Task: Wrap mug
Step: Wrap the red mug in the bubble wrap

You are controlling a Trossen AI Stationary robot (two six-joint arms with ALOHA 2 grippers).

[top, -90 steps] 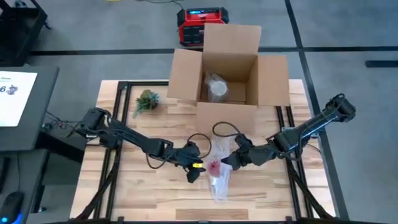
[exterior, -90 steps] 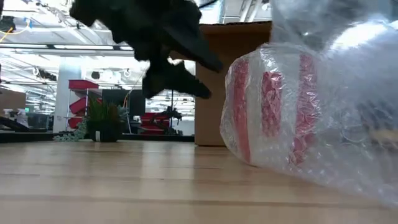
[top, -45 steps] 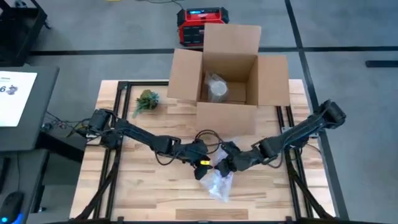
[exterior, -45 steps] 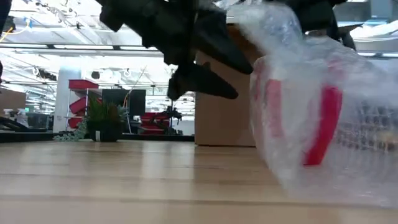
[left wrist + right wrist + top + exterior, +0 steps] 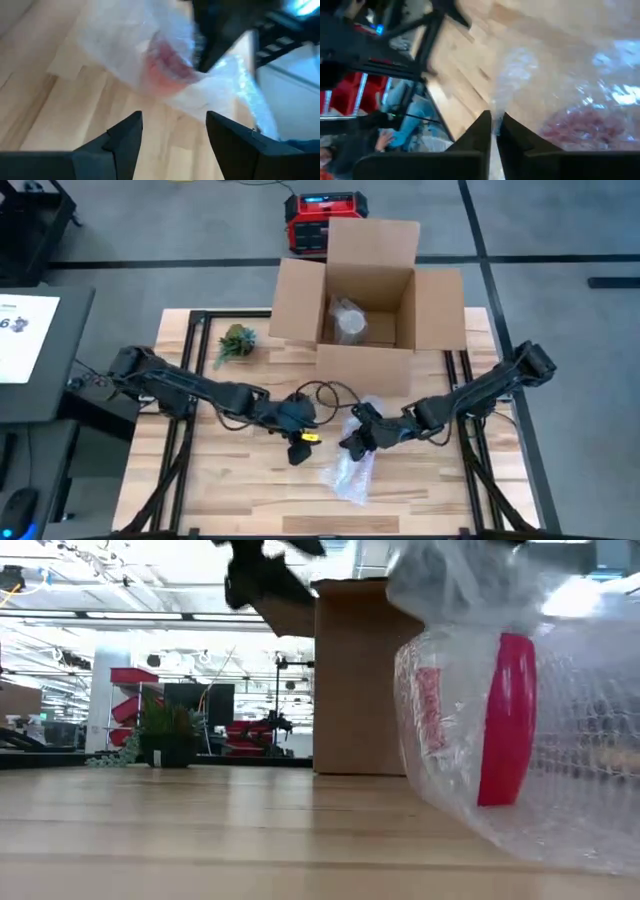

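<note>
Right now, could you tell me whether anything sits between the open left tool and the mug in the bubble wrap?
Nothing visible does. The left tool is open above bare table, beside the wrapped mug. The right tool is pinching the bubble wrap.

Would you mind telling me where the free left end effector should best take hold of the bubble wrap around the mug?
Probably the loose tail of the bubble wrap trailing past the mug toward the table's near edge. It is thin, flat sheet, easy to pinch, unlike the bulging mug. The right end effector already pinches the upper end, so the open left end effector should come in low from the left.
</note>
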